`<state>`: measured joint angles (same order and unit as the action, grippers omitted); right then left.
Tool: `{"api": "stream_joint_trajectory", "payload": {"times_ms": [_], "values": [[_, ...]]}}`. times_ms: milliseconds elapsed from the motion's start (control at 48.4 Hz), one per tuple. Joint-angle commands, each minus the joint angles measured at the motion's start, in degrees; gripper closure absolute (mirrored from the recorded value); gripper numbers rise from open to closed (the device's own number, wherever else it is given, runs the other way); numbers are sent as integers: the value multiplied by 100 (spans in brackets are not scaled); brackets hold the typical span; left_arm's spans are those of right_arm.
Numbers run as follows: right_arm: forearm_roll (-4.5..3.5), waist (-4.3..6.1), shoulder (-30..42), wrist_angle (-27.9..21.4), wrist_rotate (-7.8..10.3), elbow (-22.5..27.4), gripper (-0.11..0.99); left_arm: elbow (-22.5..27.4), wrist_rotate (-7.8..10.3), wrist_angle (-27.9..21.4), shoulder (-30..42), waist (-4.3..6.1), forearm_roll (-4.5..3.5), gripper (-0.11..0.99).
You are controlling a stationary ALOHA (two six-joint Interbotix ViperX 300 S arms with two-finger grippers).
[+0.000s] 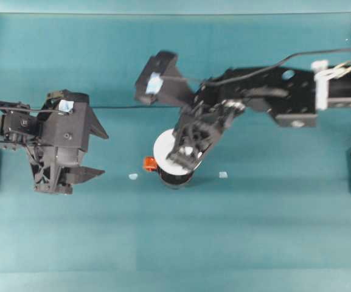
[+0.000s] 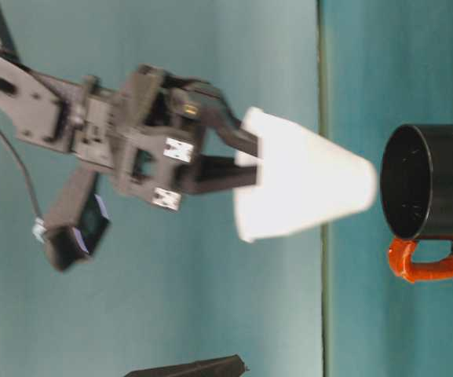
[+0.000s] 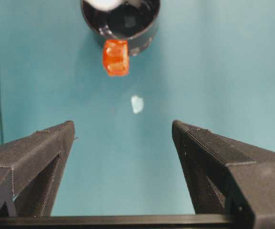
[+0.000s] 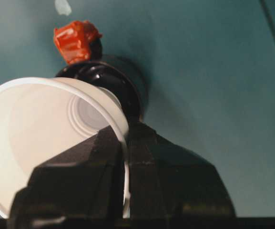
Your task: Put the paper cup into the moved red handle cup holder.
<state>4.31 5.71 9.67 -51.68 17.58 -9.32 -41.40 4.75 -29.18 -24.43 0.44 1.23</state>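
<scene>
The paper cup (image 2: 301, 177) hangs in the air just above the red handle cup holder (image 2: 434, 182), base pointing down at the holder's open mouth but not yet inside it, and tilted a little off upright; in the overhead view it sits right over the holder near the middle of the worktop (image 1: 272, 231). The right pincer (image 4: 125, 162) grips it by the rim, one finger inside the wall and one outside, a hold that leaves the tapered base free to enter first. The cup is thin, matt white paper, wide at the lip and narrowing to a ridged pale bottom; the holder is glossy black, round and deep, with a small orange-red loop handle (image 1: 149, 163) jutting to the left. Two small pale scraps (image 1: 132, 176) lie on the teal worktop either side of the holder. The left pincer (image 3: 123, 167) waits well to the left, its fingers spread wide and holding nothing, facing the holder
</scene>
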Motion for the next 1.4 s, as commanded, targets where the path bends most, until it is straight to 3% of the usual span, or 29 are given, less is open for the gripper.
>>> {"api": "stream_joint_trajectory", "payload": {"times_ms": [0, 434, 1157, 1301, 1384], "values": [[0, -88, 149, 88, -62, 53, 99, 62, -9, 26, -70, 0, 0, -3], [-9, -158, 413, 123, -62, 53, 99, 62, -9, 26, -70, 0, 0, -3], [-9, -158, 360, 18, -62, 202, 98, 62, -9, 26, -70, 0, 0, -3], [18, -158, 360, -35, -62, 202, 93, 62, -9, 26, -70, 0, 0, -3], [9, -158, 360, -114, -53, 202, 82, 62, -9, 26, -70, 0, 0, -3]]}}
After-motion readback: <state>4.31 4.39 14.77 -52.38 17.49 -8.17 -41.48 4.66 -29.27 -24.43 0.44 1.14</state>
